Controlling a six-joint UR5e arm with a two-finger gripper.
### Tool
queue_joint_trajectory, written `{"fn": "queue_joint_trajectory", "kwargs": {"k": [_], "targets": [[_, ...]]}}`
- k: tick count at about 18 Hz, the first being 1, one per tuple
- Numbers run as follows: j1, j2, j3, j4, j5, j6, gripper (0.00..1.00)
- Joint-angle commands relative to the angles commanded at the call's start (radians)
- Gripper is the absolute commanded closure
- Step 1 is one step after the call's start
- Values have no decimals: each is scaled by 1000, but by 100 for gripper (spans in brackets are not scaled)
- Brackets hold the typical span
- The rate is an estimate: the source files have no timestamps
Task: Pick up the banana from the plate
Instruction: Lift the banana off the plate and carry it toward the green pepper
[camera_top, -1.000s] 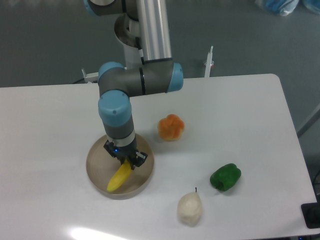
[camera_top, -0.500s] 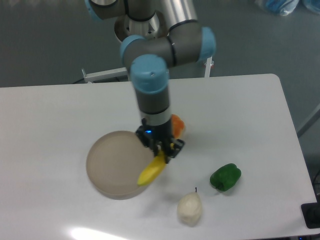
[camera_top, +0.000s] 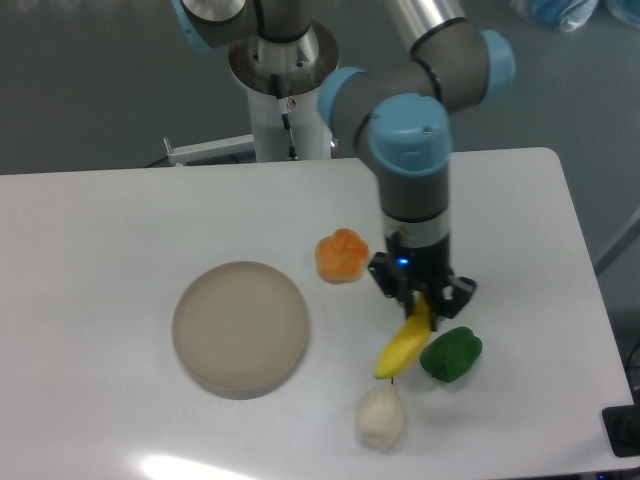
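Note:
The yellow banana (camera_top: 402, 346) hangs tilted in the air, its upper end clamped in my gripper (camera_top: 420, 301), which is shut on it. It is well to the right of the beige round plate (camera_top: 240, 328), above the table between the green pepper and the whitish fruit. The plate holds nothing.
An orange fruit (camera_top: 341, 254) sits left of the gripper. A green bell pepper (camera_top: 451, 354) lies just right of the banana's lower half. A whitish pear-shaped fruit (camera_top: 380, 416) rests below the banana's tip. The table's right edge is near.
The gripper has lifted the banana off the plate and carried it rightward, past the orange fruit, to a spot beside the green pepper. The plate is left bare.

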Motion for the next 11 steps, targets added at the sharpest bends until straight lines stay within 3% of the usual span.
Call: {"fn": "queue_joint_trajectory", "kwargs": {"k": [11], "targets": [[25,-9,-1,2,0,37,72]]}}
